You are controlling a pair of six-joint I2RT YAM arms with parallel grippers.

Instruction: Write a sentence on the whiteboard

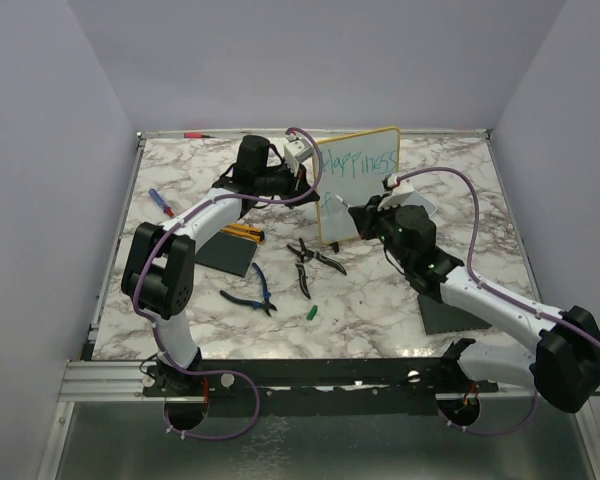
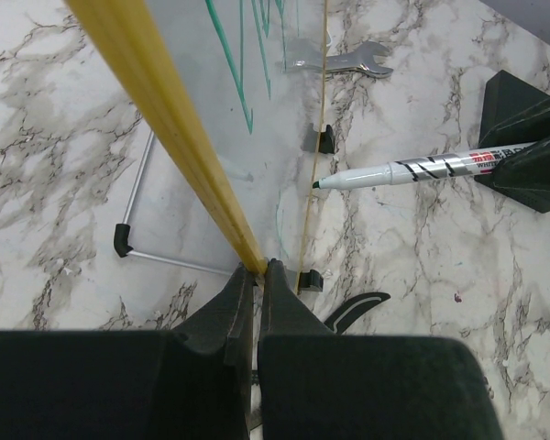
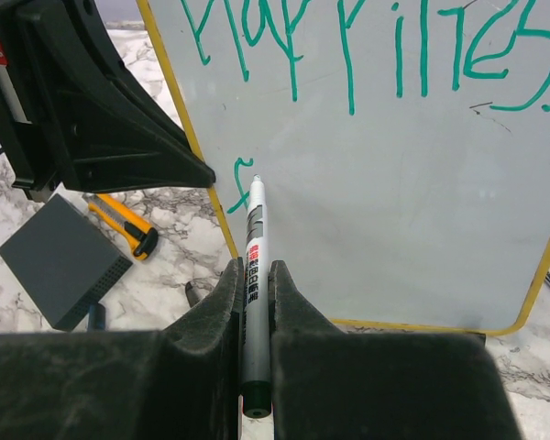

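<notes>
The whiteboard (image 1: 358, 190) stands upright at the back middle of the table, yellow-rimmed. My left gripper (image 1: 306, 172) is shut on its left rim, and the pinched yellow edge (image 2: 170, 128) runs up from the left gripper (image 2: 259, 270). The sentence (image 3: 367, 46) reads "Happiness" in teal on the top line (image 1: 358, 162), with a lone "f" (image 3: 241, 183) below it. My right gripper (image 3: 254, 270) is shut on a silver marker (image 3: 254, 243). The marker's tip sits at the board just right of the "f". The left wrist view also shows the marker (image 2: 412, 170).
A yellow utility knife (image 1: 242, 233) and a dark grey pad (image 1: 225, 253) lie left of the board. Black pliers (image 1: 310, 260), blue-handled pliers (image 1: 252, 292) and a green cap (image 1: 311, 313) lie in front. A second dark pad (image 1: 448, 315) sits under my right arm. A wrench (image 2: 344, 60) lies in front of the board.
</notes>
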